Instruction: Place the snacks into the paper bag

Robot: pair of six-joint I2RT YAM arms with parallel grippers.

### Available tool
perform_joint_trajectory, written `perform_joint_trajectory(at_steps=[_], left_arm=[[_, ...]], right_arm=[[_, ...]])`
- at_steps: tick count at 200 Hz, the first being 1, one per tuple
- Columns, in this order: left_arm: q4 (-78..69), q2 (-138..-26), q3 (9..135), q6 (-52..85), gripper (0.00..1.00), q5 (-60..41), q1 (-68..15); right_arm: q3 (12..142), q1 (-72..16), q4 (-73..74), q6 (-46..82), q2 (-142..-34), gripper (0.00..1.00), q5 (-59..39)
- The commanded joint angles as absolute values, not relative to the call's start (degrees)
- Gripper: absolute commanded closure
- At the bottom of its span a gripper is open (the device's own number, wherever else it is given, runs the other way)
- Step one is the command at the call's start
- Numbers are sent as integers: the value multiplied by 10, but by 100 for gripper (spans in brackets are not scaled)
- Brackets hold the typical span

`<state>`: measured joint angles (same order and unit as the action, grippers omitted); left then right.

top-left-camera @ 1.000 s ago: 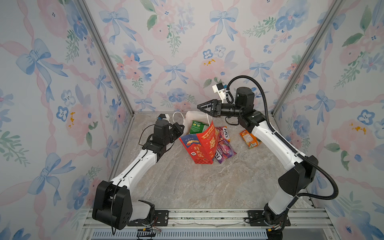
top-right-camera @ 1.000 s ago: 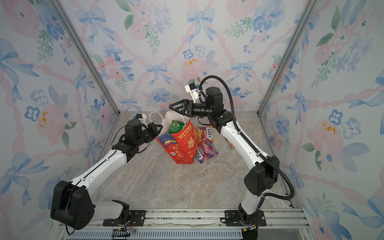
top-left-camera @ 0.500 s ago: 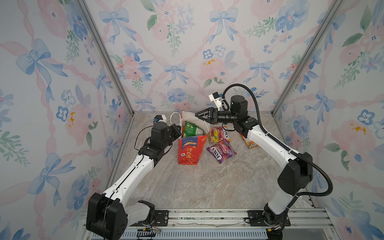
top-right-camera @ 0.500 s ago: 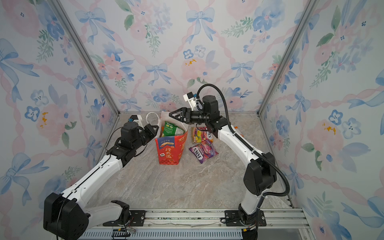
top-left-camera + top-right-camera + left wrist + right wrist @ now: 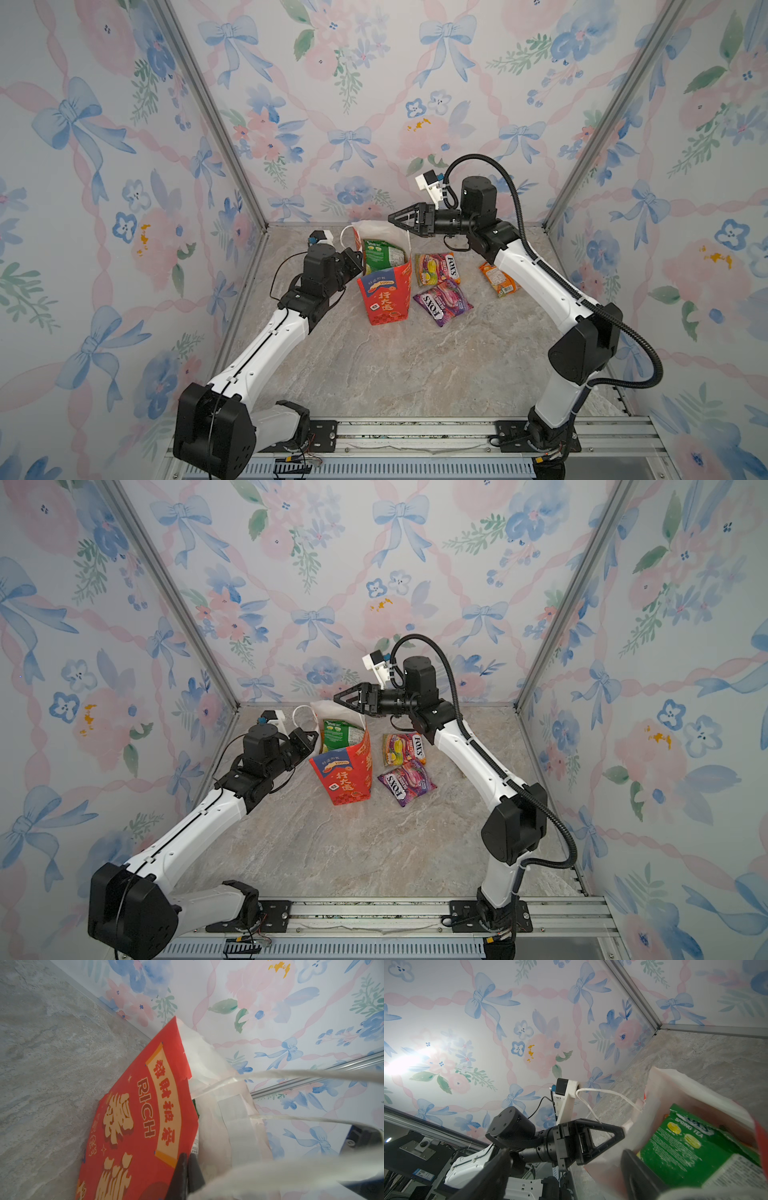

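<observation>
Two grippers | left gripper (image 5: 187,1160) clamps paper bag (image 5: 386,301) rim | right gripper (image 5: 392,218) agape, empty, just above bagged green Spring Tea packet (image 5: 691,1147)

One paper bag (image 5: 386,299) stands on the desk (image 5: 395,365). Inside it sits one green packet (image 5: 380,255). Three more lie on the desk to the bag's right: one red-yellow FOX'S packet (image 5: 436,268), one purple FOX'S packet (image 5: 442,301), and, farthest right and seen in a top view only, one orange packet (image 5: 496,284). That makes four packets in all.
</observation>
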<state>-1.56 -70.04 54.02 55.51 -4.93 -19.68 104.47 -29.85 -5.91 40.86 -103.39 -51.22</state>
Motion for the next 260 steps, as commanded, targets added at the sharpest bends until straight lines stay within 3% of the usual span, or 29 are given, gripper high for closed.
perform_joint_trajectory(at_steps=[1,40,77,129,173,260], left_arm=[[-21,-701,546,545,94,-55,-202],[-21,-708,531,553,93,-55,-200],[-11,-703,550,538,93,-48,-199],[-10,-694,526,545,93,-47,-197],[-10,-693,520,545,93,-48,-192],[-10,-686,527,543,93,-51,-191]], right_arm=[[1061,-302,-41,391,-1032,15,-530],[998,-301,9,424,-1028,15,-530],[1039,-300,-81,381,-1023,14,-529],[939,-278,-124,361,-963,11,-502],[909,-252,-270,255,-898,0,-492],[800,-184,-448,141,-743,3,-431]])
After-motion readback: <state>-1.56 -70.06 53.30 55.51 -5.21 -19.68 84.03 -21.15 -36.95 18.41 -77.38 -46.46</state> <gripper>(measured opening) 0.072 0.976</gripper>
